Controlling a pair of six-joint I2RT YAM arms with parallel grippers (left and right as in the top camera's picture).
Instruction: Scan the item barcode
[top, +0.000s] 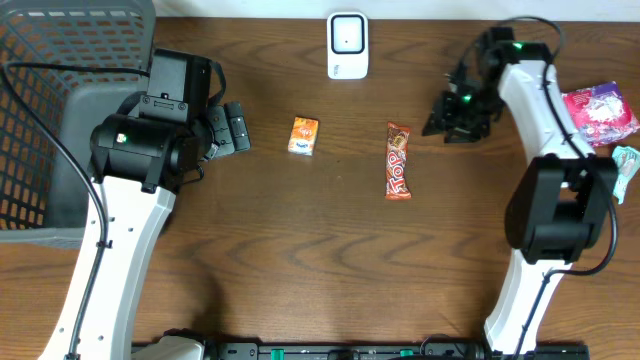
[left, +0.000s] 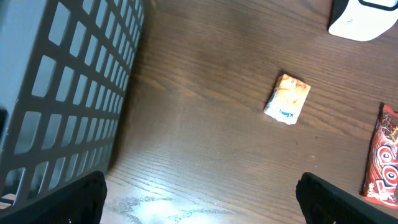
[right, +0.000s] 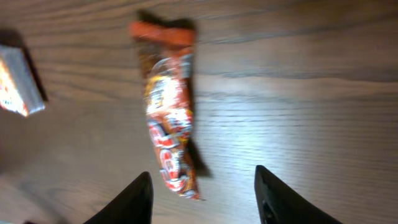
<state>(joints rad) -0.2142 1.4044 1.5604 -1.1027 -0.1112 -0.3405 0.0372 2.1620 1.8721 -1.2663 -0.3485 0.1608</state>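
Right gripper, fingers parted and empty, hangs on its bent arm just right of the red candy bar lying below the white scanner; left gripper spread wide.

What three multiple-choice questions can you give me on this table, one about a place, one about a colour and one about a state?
1. Where does the candy bar lie?
A) inside a drawer
B) on the table, between the orange packet and the right tool
C) on a plate

2. What colour is the scanner?
A) white
B) red
C) green

3. How is the right tool?
A) shut on the candy bar
B) open, holding nothing
C) shut on the orange packet

Answers:
1 B, since the overhead view shows it on bare wood with the packet on one side and the tool on the other.
2 A, since its body is white against the dark wood.
3 B, since its fingers stand apart while the bar lies flat on the table.
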